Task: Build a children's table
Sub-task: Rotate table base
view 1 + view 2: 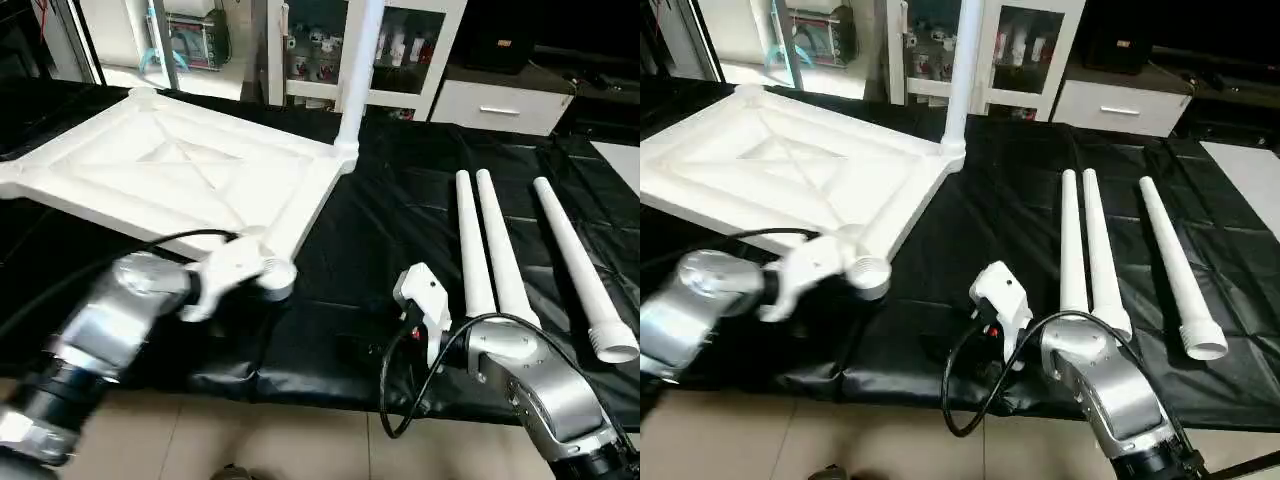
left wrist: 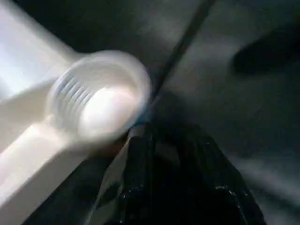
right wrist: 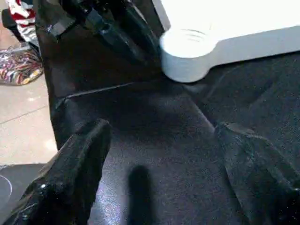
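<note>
Where cabinet (image 1: 400, 50) stands, black-draped table (image 1: 400, 240)

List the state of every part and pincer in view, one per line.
Tabletop: upside down on the black mat, ribbed underside up.
Fitted leg: standing upright in the far corner socket.
Near corner socket: empty, threads showing.
Three loose legs: lying flat on the mat, two touching, one apart.
Left pincer: beside the near corner socket, narrowly parted, holding nothing visible.
Right pincer: open wide, empty, above the mat.
</note>
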### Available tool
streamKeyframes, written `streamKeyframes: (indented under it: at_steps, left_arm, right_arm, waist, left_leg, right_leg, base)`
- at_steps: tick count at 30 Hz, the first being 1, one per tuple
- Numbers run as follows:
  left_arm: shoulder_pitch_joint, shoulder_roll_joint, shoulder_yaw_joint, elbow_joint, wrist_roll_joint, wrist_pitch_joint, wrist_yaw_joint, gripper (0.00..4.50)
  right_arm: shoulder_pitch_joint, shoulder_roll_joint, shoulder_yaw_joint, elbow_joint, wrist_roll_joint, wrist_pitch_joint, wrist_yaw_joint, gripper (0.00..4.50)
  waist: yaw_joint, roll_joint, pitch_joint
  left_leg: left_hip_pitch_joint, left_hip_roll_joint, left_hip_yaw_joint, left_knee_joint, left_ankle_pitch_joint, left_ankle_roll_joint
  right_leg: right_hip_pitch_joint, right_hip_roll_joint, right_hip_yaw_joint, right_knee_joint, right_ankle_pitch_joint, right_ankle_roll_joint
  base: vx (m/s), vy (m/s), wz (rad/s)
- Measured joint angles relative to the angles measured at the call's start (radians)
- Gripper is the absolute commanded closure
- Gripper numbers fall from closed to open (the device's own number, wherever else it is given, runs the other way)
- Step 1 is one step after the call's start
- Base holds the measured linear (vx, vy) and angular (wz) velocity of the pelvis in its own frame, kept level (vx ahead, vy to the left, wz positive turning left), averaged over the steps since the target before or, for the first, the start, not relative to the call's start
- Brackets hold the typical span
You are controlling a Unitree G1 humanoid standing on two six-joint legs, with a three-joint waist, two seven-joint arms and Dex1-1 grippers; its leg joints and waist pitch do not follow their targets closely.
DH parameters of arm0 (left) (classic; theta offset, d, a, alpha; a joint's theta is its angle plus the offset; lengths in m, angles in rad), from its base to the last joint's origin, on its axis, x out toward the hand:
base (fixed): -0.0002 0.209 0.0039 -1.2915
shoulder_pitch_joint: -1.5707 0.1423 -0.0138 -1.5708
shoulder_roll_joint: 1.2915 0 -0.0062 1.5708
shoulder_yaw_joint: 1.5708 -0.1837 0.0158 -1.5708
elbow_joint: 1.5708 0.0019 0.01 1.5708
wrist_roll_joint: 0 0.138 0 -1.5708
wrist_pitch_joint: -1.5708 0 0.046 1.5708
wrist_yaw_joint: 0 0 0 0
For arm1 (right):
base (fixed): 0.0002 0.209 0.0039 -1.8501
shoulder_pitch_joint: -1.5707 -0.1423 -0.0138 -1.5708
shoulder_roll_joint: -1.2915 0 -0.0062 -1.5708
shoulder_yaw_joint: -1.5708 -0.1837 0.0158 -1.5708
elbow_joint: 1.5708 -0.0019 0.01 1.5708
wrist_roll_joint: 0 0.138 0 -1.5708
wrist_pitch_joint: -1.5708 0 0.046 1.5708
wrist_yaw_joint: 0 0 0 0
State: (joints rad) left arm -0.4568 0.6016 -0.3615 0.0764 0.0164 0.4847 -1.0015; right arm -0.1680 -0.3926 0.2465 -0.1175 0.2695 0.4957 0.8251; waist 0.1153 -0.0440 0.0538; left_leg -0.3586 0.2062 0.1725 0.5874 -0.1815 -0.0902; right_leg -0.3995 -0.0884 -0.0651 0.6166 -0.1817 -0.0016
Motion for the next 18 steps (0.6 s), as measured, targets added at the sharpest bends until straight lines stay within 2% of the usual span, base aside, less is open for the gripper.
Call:
streamKeyframes:
  at_steps: [5, 6, 8, 10, 15, 18]
  left_arm:
    - [0.003, 0.007, 0.003, -0.065, -0.068, 0.004, -0.052, 3.42]
    - [0.003, 0.016, 0.017, -0.076, -0.092, 0.013, -0.070, 3.42]
    - [-0.002, 0.052, 0.060, -0.083, -0.121, 0.024, -0.105, 3.13]
    - [-0.025, 0.089, 0.085, -0.067, -0.119, 0.020, -0.123, 3.05]
    - [-0.105, 0.153, 0.087, 0.061, -0.030, -0.085, -0.118, 2.66]
    - [-0.149, 0.155, 0.029, 0.170, 0.047, -0.192, -0.084, 2.51]
  right_arm:
    - [0.011, -0.005, -0.001, -0.005, 0.000, 0.000, 0.000, 0.68]
    - [0.011, -0.007, -0.001, -0.007, 0.001, 0.000, 0.000, 0.68]
    - [0.013, -0.015, -0.004, -0.012, 0.003, 0.000, 0.001, 0.68]
    - [0.020, -0.019, -0.009, -0.021, 0.004, 0.000, 0.002, 0.68]
    - [0.022, -0.021, -0.009, -0.026, 0.004, 0.000, 0.007, 0.68]
    - [0.021, -0.021, -0.007, -0.028, 0.007, 0.000, 0.008, 0.68]
  waist:
    - [-0.006, 0.003, 0.001]
    - [-0.007, 0.003, 0.001]
    - [-0.008, 0.004, 0.001]
    - [-0.008, 0.005, 0.001]
    - [-0.003, 0.005, 0.001]
    - [-0.001, 0.004, 0.000]
  left_leg:
    - [0.001, 0.000, 0.000, 0.000, 0.000, 0.000]
    - [0.000, 0.000, 0.000, 0.000, 0.000, 0.000]
    - [0.001, 0.000, 0.000, 0.000, 0.000, 0.000]
    - [0.001, 0.000, 0.000, 0.000, 0.000, 0.000]
    - [0.002, 0.000, 0.000, 0.000, 0.000, 0.000]
    - [0.002, 0.000, 0.000, 0.000, 0.000, 0.000]
  right_leg:
    - [0.000, 0.000, 0.000, 0.000, 0.000, 0.000]
    - [-0.001, 0.001, 0.000, 0.001, 0.000, 0.000]
    - [0.000, 0.001, 0.000, 0.001, 0.000, 0.000]
    - [0.000, 0.001, 0.000, 0.001, 0.000, 0.000]
    - [0.001, 0.001, 0.001, 0.000, 0.000, 0.000]
    - [0.001, 0.001, 0.001, 0.000, 0.000, 0.000]
  base:
    - [0.000, 0.000, 0.00]
    - [0.000, 0.000, 0.00]
    - [0.000, 0.000, 0.00]
    - [0.000, 0.000, 0.00]
    - [0.000, 0.000, 0.00]
    - [0.000, 0.000, 0.00]
